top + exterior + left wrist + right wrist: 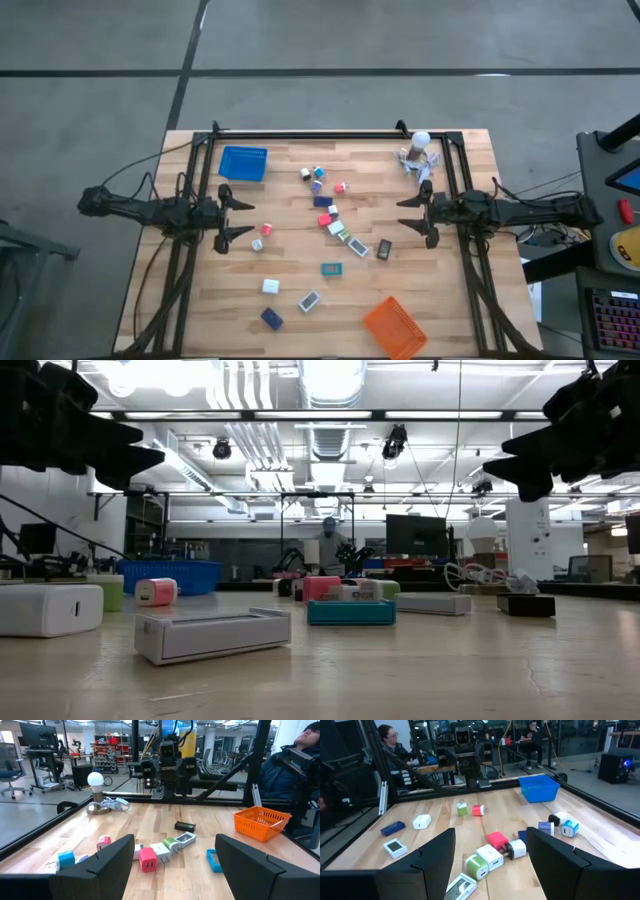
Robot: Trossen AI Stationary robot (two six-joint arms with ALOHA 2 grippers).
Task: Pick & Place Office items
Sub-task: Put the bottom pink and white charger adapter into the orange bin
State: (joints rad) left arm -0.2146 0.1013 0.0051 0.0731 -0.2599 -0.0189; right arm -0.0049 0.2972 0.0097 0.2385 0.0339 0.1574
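Note:
Several small office items lie scattered on the wooden table: a teal box (331, 268), a white box (270, 286), a dark blue block (271, 318), a dark grey block (384, 249), a red block (324, 220) and others around the middle. My left gripper (238, 214) hovers open above the table's left side, my right gripper (412, 213) open above the right side. Both are raised, as the low view shows the left gripper (130, 460) and the right gripper (520, 470) high up. In the left wrist view a pink block (148, 859) lies ahead.
A blue mesh basket (243, 163) sits at the far left, an orange mesh basket (394, 326) at the near right. A white ball-topped lamp (418, 152) stands at the far right. A black frame (310, 134) borders the table. People sit beyond the table.

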